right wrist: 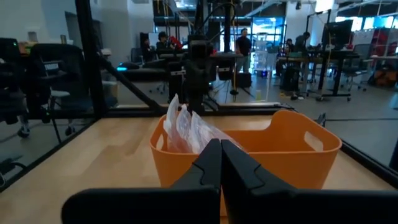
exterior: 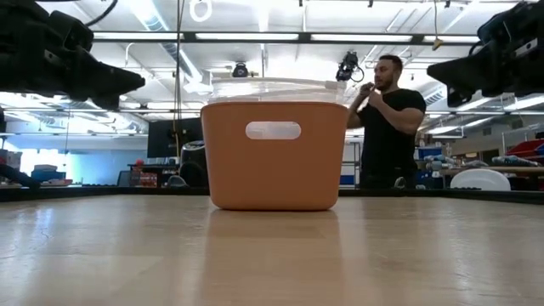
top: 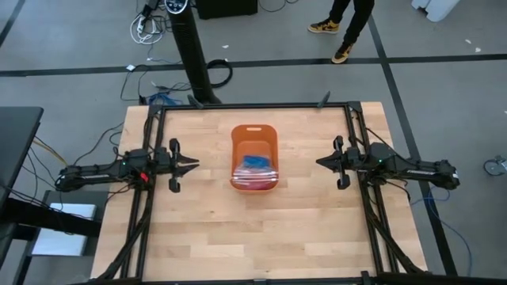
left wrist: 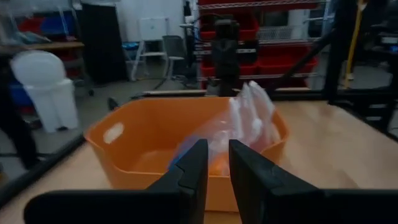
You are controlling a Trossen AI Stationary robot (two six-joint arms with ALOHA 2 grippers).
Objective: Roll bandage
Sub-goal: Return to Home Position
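Two grippers are held above the wooden table (top: 206,237), fingertips turned toward each other. The left gripper (top: 192,165) is kept with a narrow gap between its fingers (left wrist: 193,168) and nothing held; the right gripper (top: 321,162) is pressed shut and empty. Between both sets of fingertips, well apart from each, an orange bin (top: 253,129) is set, with the blue bandage (top: 255,161) inside it, within a clear zip lock bag (top: 255,178).

Bandage (top: 255,161): bright blue, small compact bundle. Enclosed in clear plastic bag (top: 256,174), seen through it. Lies inside orange bin (top: 253,136), about mid-bin, below rim. Rolled or loose: cannot resolve. Low view: hidden behind bin wall.
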